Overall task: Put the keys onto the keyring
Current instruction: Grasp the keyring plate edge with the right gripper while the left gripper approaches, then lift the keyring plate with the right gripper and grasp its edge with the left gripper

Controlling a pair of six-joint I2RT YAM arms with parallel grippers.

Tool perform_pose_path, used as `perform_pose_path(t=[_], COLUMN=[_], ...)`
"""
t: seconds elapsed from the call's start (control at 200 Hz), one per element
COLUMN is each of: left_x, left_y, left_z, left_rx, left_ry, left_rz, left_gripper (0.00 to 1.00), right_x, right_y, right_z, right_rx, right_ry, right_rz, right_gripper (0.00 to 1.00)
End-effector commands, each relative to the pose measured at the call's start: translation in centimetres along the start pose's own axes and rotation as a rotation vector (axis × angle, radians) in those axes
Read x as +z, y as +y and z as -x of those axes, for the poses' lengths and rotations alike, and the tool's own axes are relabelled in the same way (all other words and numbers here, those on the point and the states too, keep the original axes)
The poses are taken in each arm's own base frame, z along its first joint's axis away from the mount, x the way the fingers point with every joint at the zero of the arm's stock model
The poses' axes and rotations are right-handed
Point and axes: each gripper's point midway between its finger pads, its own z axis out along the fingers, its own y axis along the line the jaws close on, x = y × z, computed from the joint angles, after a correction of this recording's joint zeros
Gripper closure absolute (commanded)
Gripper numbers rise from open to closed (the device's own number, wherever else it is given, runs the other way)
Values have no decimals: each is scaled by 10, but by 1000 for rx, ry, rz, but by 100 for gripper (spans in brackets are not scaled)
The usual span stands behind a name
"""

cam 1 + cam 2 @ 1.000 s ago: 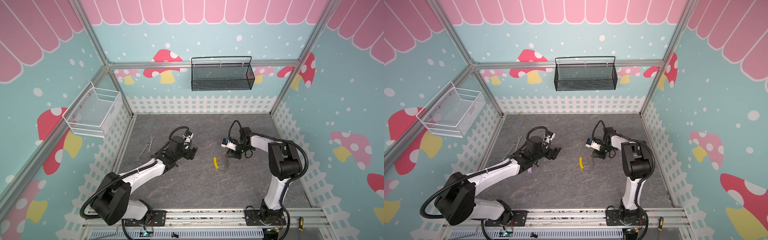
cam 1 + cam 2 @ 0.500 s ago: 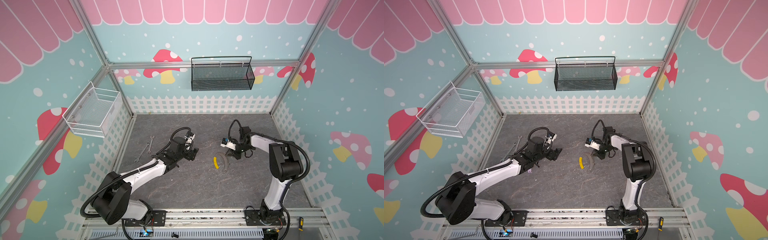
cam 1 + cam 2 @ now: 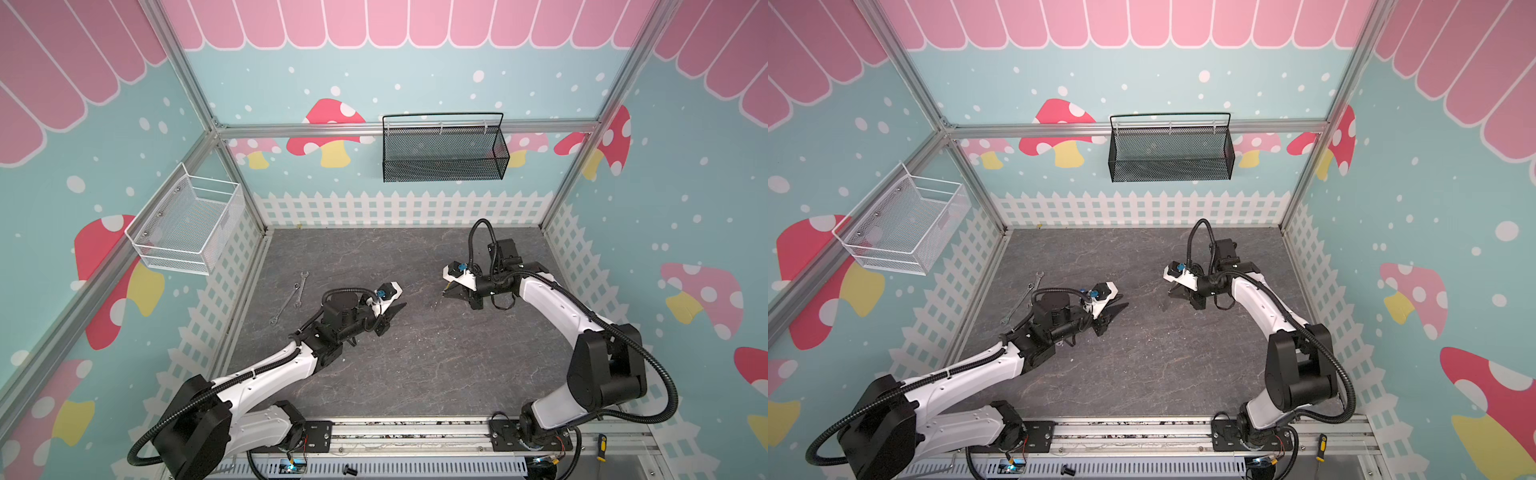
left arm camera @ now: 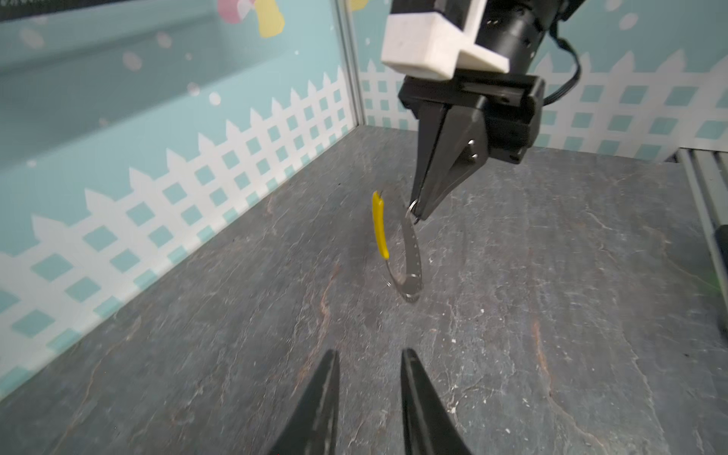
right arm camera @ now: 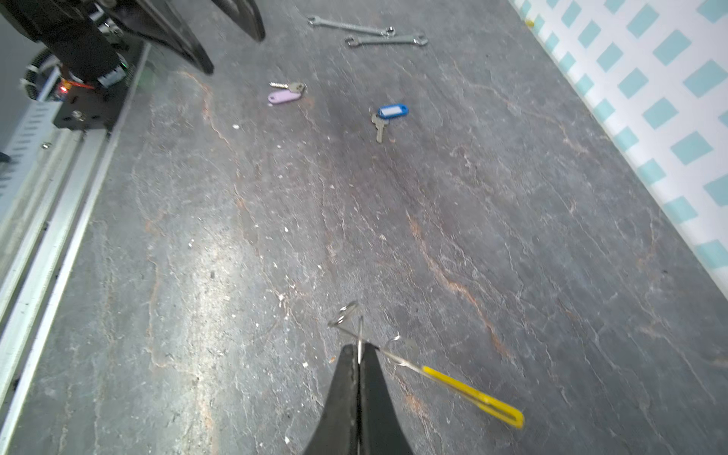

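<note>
Two grippers: right gripper (image 5: 359, 348) clamped on keyring (image 5: 472, 396) wire; left gripper (image 4: 368, 354) jaws narrowly parted, empty.

We think this is a robot lab, a small test booth made to look like a playroom. We see a left arm (image 3: 266, 374) and a right arm (image 3: 557, 307), both bolted to a metal rail (image 3: 415, 432), with black cables running along them. Silver metal bars (image 3: 548, 124) hold up flat walls printed with mushrooms (image 3: 328, 124) and a white fence (image 3: 399, 208). A black basket (image 3: 442, 158) and a white basket (image 3: 187, 226) hang on the walls. Wrenches (image 3: 291, 297) lie on the grey floor (image 3: 415, 353).
</note>
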Motion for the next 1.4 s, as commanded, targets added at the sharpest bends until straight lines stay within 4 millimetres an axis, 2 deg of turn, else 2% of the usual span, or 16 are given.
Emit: perform_pose_path(t=[0.0,0.195,0.33,0.49,0.695,1.06,1.396], left_x=[-1,2,0,1,5,8,14], left_y=[-16,-30,-37,-38,-36,-46,-37], left_z=[39,60,60,58,63,72,80], left_rx=[109,194,234,271,318,339,297], left_ry=[-81,-104,-87,-69,-56,-88,-108], left_rz=[-106,-172,-183,-160,-130,-153,-99], left_gripper=[74,76,79,80,80,81,81], right_x=[-4,-15,-26,-32,-31,-30,-29], right_y=[26,40,52,63,71,78,84], right_z=[27,61,85,102,105,112,109], right_rx=[-21,-139,-221,-293,-330,-399,-455], right_ry=[-101,-165,-232,-266,-266,-297,-306], right_rz=[77,75,76,61,65,64,61], right_gripper=[100,100,100,100,100,100,100])
